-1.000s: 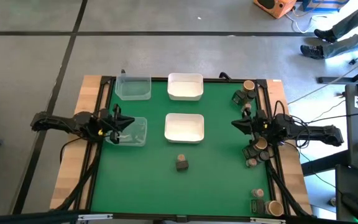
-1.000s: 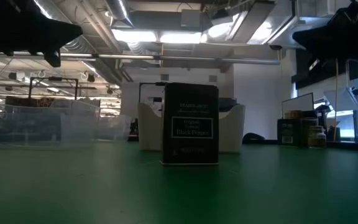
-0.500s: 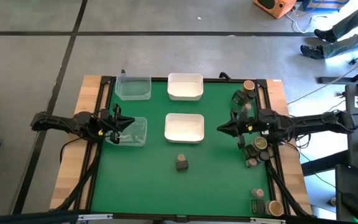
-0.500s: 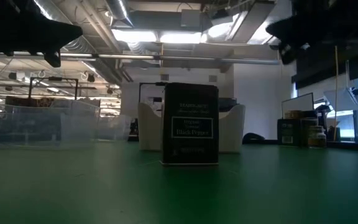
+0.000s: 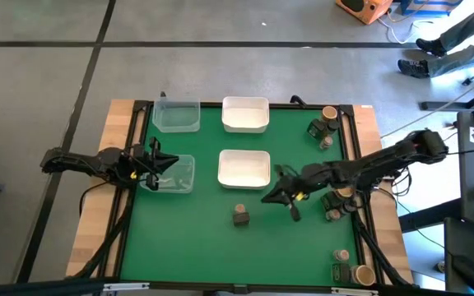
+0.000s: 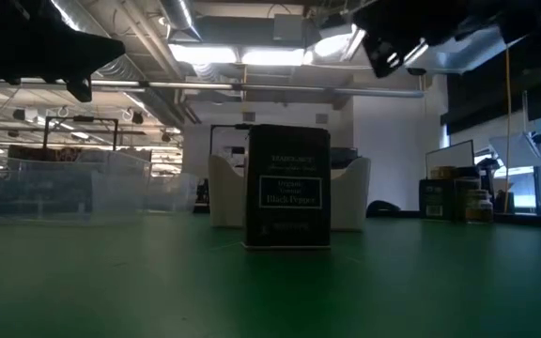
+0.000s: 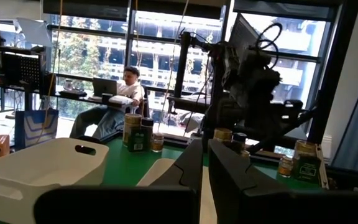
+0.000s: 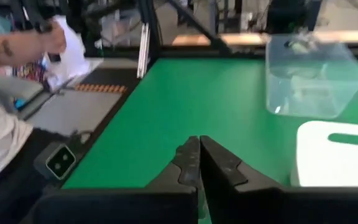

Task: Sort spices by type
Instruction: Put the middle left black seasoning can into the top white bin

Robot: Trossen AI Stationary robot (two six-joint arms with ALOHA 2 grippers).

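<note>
One dark boxy spice tin [image 5: 240,216] stands upright with a small jar right behind it on the green mat, in the near middle; the low view shows its black-pepper label [image 6: 287,188]. Other spices stand in clusters along the right edge: far [image 5: 323,125], middle [image 5: 340,201] and near [image 5: 348,268]. My right gripper [image 5: 264,199] is shut with nothing in it. It hovers above the mat just right of the tin, between the tin and the nearer white tray, and its shut fingers [image 8: 199,159] look out over bare mat. My left gripper [image 5: 156,160] waits, shut [image 7: 204,163], over the nearer clear tub.
Two white trays sit mid-table, far [image 5: 245,114] and nearer [image 5: 244,168]. Two clear tubs sit at the left, far [image 5: 177,116] and nearer [image 5: 177,174]. Bare green mat [image 5: 188,238] lies around the tin and the small jar behind it. A person's arm [image 8: 17,43] shows beyond the table.
My right arm has stretched out from the right edge toward the table's middle, sinking a little, and its shut gripper now hovers just right of the tin with the small jar behind it. The tin has not moved.
</note>
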